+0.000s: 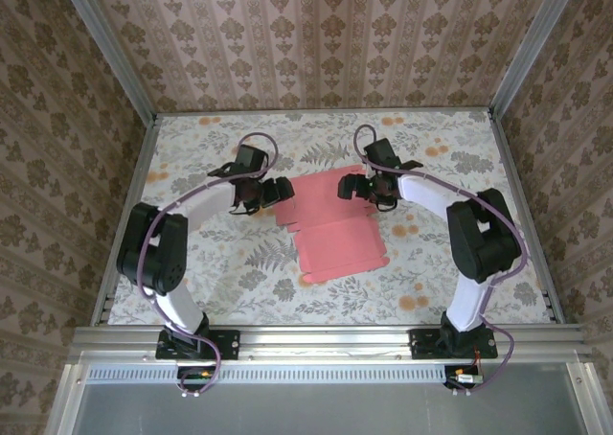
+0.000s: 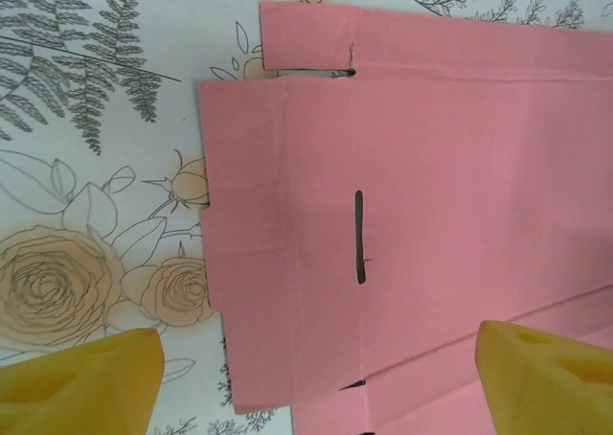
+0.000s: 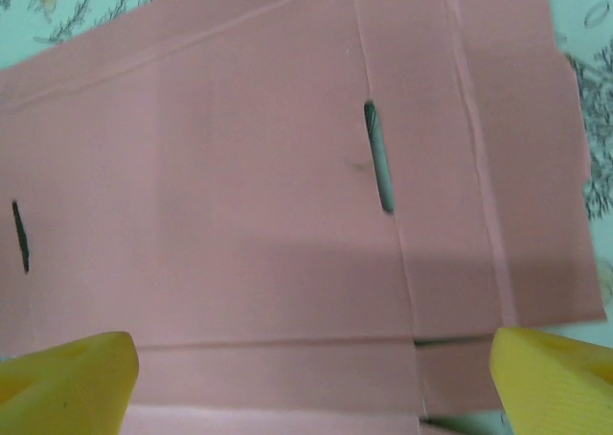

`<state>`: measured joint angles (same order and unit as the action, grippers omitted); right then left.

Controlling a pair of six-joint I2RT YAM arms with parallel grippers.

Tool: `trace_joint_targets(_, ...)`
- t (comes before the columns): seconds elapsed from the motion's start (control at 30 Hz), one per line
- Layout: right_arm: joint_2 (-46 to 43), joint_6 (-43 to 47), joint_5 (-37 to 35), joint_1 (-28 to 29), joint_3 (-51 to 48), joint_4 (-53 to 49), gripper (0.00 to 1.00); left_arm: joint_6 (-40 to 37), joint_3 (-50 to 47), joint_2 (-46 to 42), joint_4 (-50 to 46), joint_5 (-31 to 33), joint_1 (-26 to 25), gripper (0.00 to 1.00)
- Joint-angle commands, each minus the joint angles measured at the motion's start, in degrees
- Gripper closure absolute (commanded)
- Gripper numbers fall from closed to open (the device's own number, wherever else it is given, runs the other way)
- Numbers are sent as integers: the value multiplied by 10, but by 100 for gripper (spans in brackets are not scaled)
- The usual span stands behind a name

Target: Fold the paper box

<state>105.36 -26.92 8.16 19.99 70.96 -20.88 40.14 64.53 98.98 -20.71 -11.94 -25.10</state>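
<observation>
Splayed claws [image 2: 314,363] [image 3: 314,363] above pink paper box [image 1: 335,241]

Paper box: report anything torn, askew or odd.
The paper box lies flat and unfolded, slightly skewed on the table. In the left wrist view a short hairline crack, possibly a tear, runs up from the notch end. Nothing else stands out.

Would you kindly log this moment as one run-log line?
paper box: unfolded, flat | left tool: open, over left edge | right tool: open, over right edge
</observation>
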Motion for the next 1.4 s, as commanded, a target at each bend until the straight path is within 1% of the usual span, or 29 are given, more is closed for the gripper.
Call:
trace_joint_targets(0.0, 32, 14, -3, -8, 37, -17, 5, -17, 25, 18, -21, 10, -5, 17)
trace_joint_targets(0.17, 63, 19, -11, -13, 58, -28, 5, -19, 37, 47, -17, -5, -6, 21)
trace_joint_targets(0.27, 74, 23, -13, -13, 60, -32, 5, -26, 45, 58, -28, -1, -7, 24)
trace_joint_targets(0.43, 78, 27, -14, -13, 56, -32, 5, -34, 49, 74, -32, 11, -7, 24)
trace_joint_targets(0.63, 82, 31, -13, -13, 48, -32, 5, -33, 63, 103, -26, -3, -6, 25)
trace_joint_targets(0.97, 82, 33, -11, -13, 27, -23, 8, -28, 67, 113, -15, -15, -6, 33)
trace_joint_targets(1.1, 82, 32, -2, -13, 19, -19, 9, -25, 64, 119, -10, -26, -7, 33)
trace_joint_targets(1.2, 82, 32, 12, -13, 14, -16, 9, -19, 50, 114, 21, -47, -7, 33)
trace_joint_targets(1.37, 77, 32, 30, -13, 3, -10, 9, -21, 23, 96, 89, -101, -7, 26)
